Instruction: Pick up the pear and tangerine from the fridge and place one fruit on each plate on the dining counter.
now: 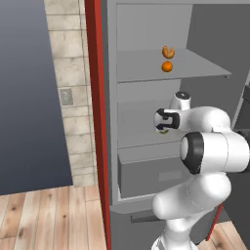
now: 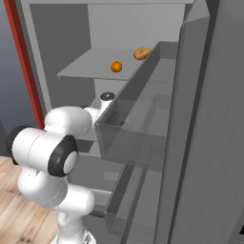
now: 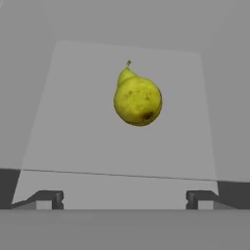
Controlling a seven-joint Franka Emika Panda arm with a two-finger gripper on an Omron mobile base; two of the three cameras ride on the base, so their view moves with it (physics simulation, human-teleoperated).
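Fridge (image 1: 146,88), door open: upper shelf holds the tangerine (image 1: 167,67), w/ an orange-brown pastry (image 1: 168,52) just behind it. One shelf below lies the pear (image 3: 137,99), alone, stem toward the fridge back wall. My gripper (image 3: 124,197) faces the pear, jaws spread wide, nothing grasped. From the left base, my wrist hides most of the pear.

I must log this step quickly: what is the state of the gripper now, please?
Gripper: open, holding nothing; the pear lies ahead of it on the fridge shelf, not between the fingertips.
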